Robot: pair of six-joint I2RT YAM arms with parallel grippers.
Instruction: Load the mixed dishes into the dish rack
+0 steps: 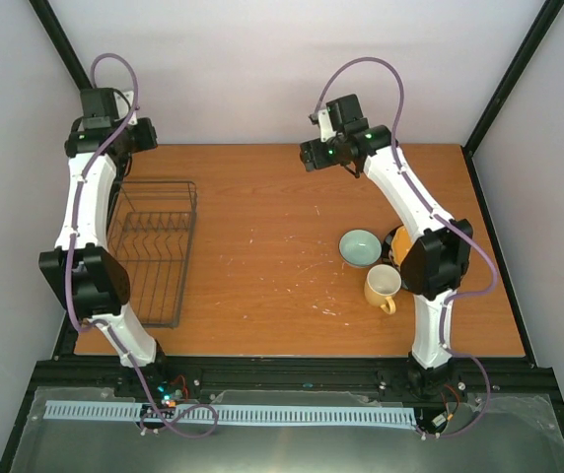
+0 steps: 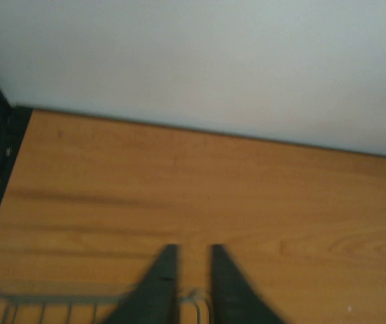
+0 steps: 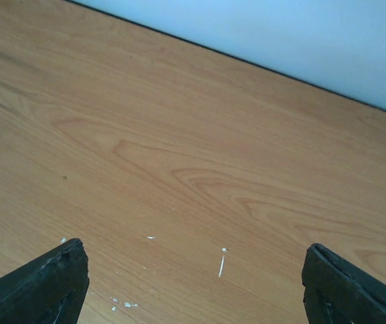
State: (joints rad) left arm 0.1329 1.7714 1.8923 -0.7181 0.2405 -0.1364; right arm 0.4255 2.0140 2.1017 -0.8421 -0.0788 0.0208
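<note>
Left claw (image 2: 193,253): jaws nearly together, slim gap, gripping nothing, over the far-left corner of the counter (image 1: 262,217), just past the dish rack (image 1: 152,236). Right claw (image 3: 194,248): spread wide, holding nothing, above bare wood far-centre. Rack sits left with no dishes in it. Bowl (image 1: 360,247) and mug (image 1: 383,286) near right, plates (image 1: 396,243) mostly hidden behind the right arm.

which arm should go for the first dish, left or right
Right. The bowl and mug sit beside the right arm, and the right gripper is wide open. The left gripper hangs by the dish rack's far end, across the table.
</note>
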